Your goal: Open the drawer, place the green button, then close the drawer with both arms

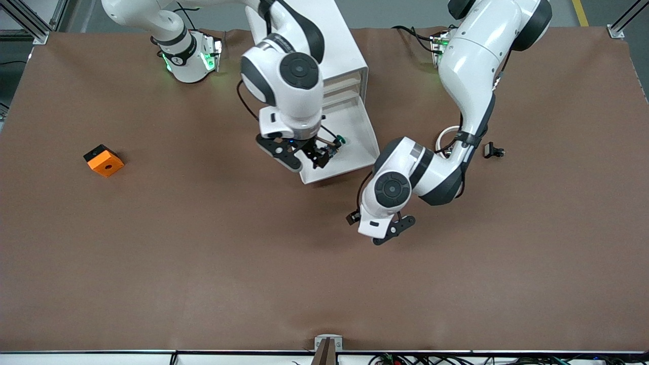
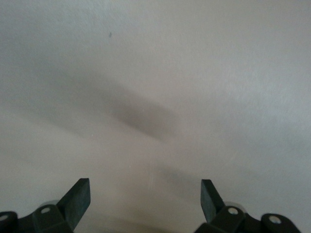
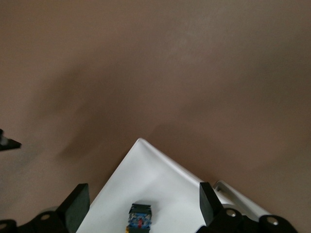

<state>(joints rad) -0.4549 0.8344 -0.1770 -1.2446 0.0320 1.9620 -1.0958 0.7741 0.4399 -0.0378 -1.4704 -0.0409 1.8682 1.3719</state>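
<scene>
The white cabinet point(image 1: 347, 56) stands between the arms' bases. Its lowest drawer point(image 1: 357, 134) is pulled out toward the front camera. The button point(image 1: 337, 142), with a black body and green cap, lies in the drawer. My right gripper point(image 1: 320, 153) is open high over the drawer. In the right wrist view the button point(image 3: 140, 217) lies on the white drawer floor point(image 3: 160, 179), below and between the spread fingers of the right gripper point(image 3: 143, 194). My left gripper point(image 1: 352, 218) is open and empty over the table, beside the drawer's front corner. The left wrist view shows the left gripper point(image 2: 146, 189) before a pale blurred surface.
An orange cube with a hole point(image 1: 104, 160) lies on the brown table toward the right arm's end. A small black clip piece point(image 1: 493, 150) lies toward the left arm's end. The left arm's wrist hangs beside the open drawer.
</scene>
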